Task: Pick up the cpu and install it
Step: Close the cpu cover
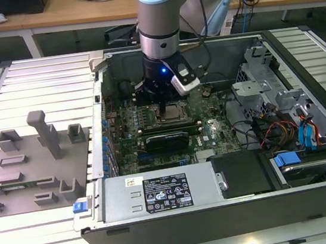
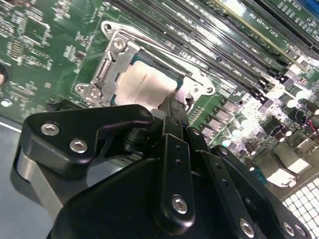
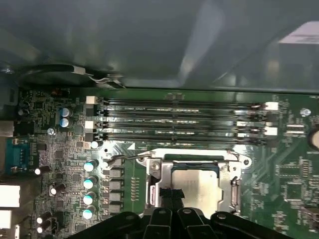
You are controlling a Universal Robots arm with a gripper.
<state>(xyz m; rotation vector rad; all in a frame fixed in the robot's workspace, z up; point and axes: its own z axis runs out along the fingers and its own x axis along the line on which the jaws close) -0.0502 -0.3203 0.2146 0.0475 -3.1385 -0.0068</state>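
The cpu, a pale silvery square chip, lies flat inside the metal-edged socket frame on the green motherboard. My gripper hangs straight down into the open computer case, right over the socket. Its black fingers are pressed together, and their tips rest at one edge of the chip's top. Nothing is between the fingers. The gripper body hides part of the chip in both wrist views.
Long memory slots run beside the socket, with capacitors nearby. A dark expansion card sits in front of the socket. Drive bays and cables fill the exterior view's right. A grey block fixture stands outside the case at the left.
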